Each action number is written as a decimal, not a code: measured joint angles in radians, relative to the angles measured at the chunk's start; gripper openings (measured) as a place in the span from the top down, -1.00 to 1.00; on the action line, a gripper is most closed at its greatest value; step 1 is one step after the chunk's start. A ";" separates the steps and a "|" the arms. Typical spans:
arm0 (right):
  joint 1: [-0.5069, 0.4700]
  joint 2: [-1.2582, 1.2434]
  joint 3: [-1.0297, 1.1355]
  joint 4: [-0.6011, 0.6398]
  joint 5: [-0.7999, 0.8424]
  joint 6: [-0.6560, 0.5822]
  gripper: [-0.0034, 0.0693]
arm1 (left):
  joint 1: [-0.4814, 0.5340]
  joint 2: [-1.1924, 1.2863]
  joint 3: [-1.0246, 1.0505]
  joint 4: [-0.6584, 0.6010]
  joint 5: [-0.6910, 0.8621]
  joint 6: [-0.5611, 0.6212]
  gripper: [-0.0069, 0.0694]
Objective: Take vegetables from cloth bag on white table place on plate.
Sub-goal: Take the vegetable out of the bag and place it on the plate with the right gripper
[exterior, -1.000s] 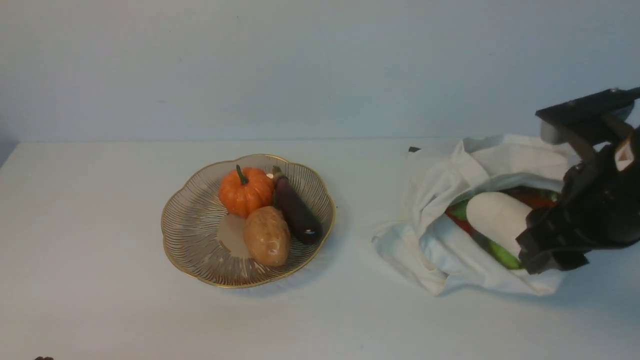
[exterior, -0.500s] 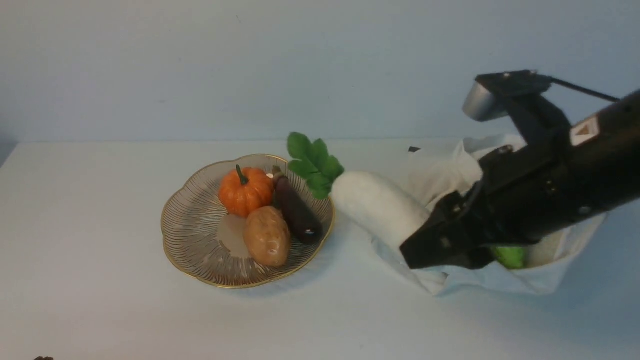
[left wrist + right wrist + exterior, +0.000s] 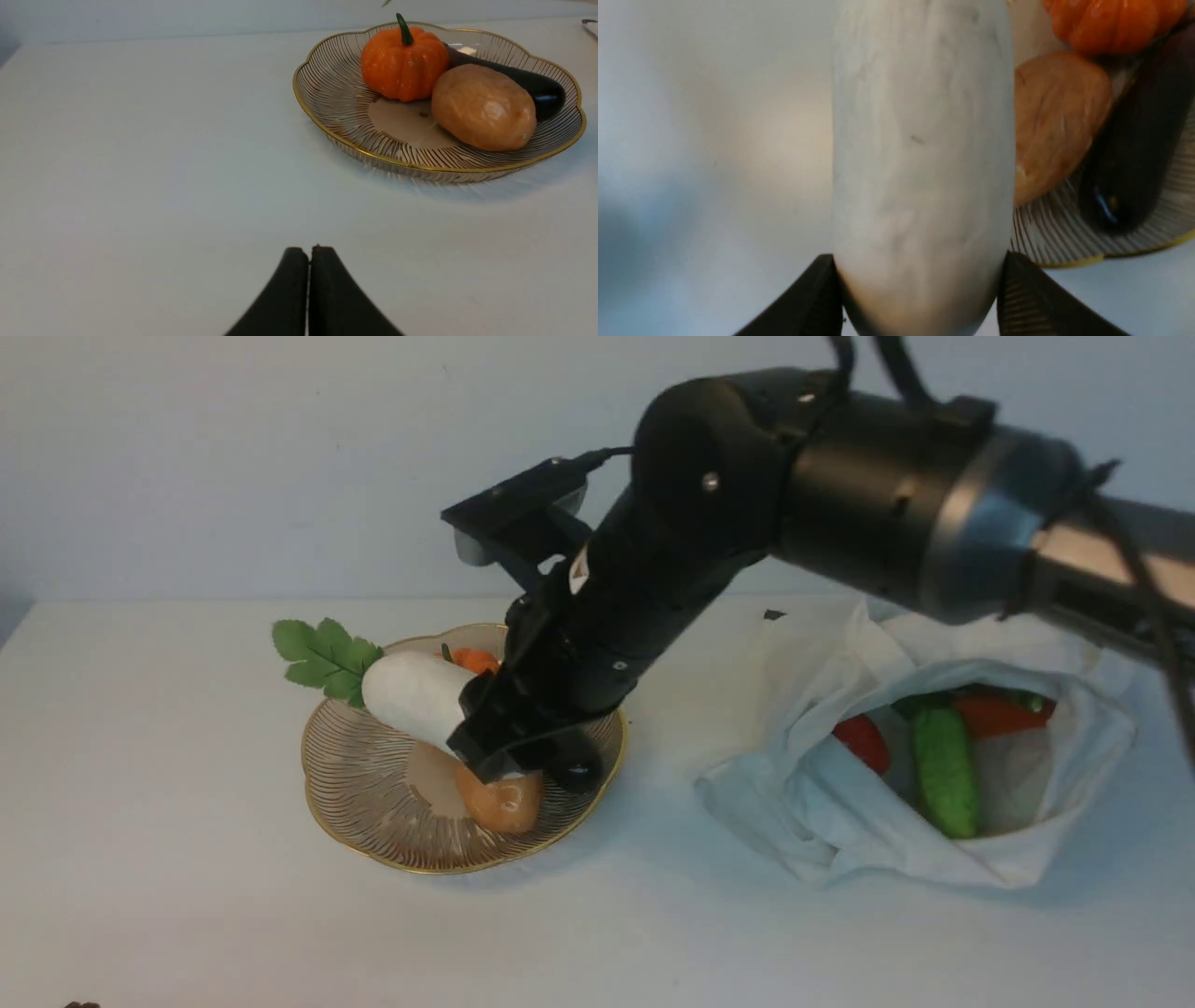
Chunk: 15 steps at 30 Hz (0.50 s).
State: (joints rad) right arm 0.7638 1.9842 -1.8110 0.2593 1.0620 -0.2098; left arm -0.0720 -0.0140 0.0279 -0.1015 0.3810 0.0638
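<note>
My right gripper (image 3: 478, 747) is shut on the stub end of the white radish (image 3: 411, 695) and holds it tilted over the gold wire plate (image 3: 373, 840). The radish's green leaves (image 3: 322, 658) reach past the plate's far-left rim. In the right wrist view the radish (image 3: 920, 140) fills the gap between both fingers (image 3: 1031, 298). The cloth bag (image 3: 840, 845) lies open on the white table (image 3: 187, 896) at right, with a green cucumber (image 3: 945, 784), a red round one (image 3: 861, 739) and an orange carrot (image 3: 994, 714) inside. My left gripper (image 3: 308, 249) is shut and empty, low over the table near the plate (image 3: 327, 135).
An orange pumpkin (image 3: 404, 58), a brown potato (image 3: 483, 107) and a dark aubergine (image 3: 542, 88) lie on the plate. In the front view the right arm hides most of them; the potato (image 3: 499, 803) shows below the gripper. The pale wall stands behind the table.
My right arm has lifted the radish out of the bag and carried it left, to above the plate. The cucumber, the red one and the carrot in the bag are now uncovered.
</note>
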 joint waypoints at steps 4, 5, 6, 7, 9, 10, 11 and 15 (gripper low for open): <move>0.000 0.158 -0.153 -0.006 0.000 0.034 -0.17 | 0.000 0.000 0.000 0.000 0.000 0.000 0.84; 0.000 0.170 -0.159 -0.006 0.000 0.036 -0.17 | 0.000 0.000 0.000 0.000 0.000 0.000 0.84; 0.000 0.194 -0.187 -0.007 0.000 0.044 -0.17 | 0.000 0.000 0.000 0.000 0.000 0.000 0.84; 0.000 0.227 -0.218 -0.008 -0.001 0.052 -0.17 | 0.000 0.000 0.000 0.000 0.000 0.000 0.84; 0.000 0.273 -0.257 -0.008 -0.003 0.070 -0.17 | 0.000 0.000 0.000 0.000 0.000 0.000 0.84; 0.000 0.292 -0.268 -0.009 -0.003 0.079 -0.17 | 0.000 0.000 0.000 0.000 0.000 0.000 0.84; 0.000 0.305 -0.277 -0.009 -0.004 0.089 -0.17 | 0.000 0.000 0.000 0.000 0.000 0.000 0.84; 0.000 0.340 -0.286 -0.012 -0.005 0.111 -0.26 | 0.000 0.000 0.000 0.000 0.000 0.000 0.84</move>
State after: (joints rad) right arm 0.7638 2.3244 -2.0973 0.2469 1.0570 -0.0988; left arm -0.0720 -0.0140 0.0279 -0.1015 0.3810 0.0638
